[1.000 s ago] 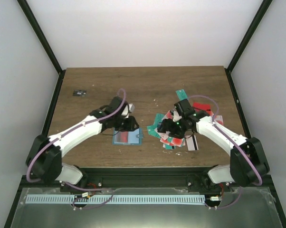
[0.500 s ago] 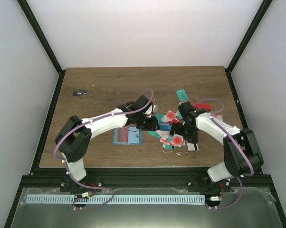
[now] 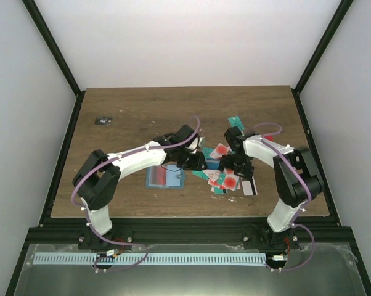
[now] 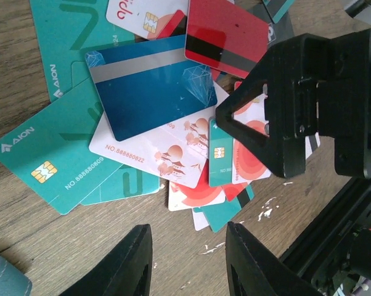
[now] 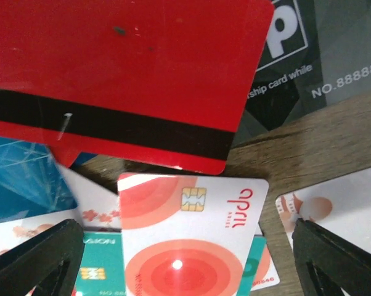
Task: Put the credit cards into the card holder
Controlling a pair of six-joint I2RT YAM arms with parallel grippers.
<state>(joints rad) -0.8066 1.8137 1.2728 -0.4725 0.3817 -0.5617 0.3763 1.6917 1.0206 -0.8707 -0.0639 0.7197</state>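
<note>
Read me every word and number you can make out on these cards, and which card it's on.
"AION", "NO.888880809": teal chip card.
"NO.888880822": white blossom card.
"april": white card with red circles.
"NO.88888" cut off, "ship card while" partial: dark grey card.
Top view: everything too small to read.

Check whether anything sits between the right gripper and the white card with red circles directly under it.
Nothing visible does. The right gripper has its jaws open on either side of the white card with red circles, whose face is uncovered. The red striped card lies beside its edge, not over it.
</note>
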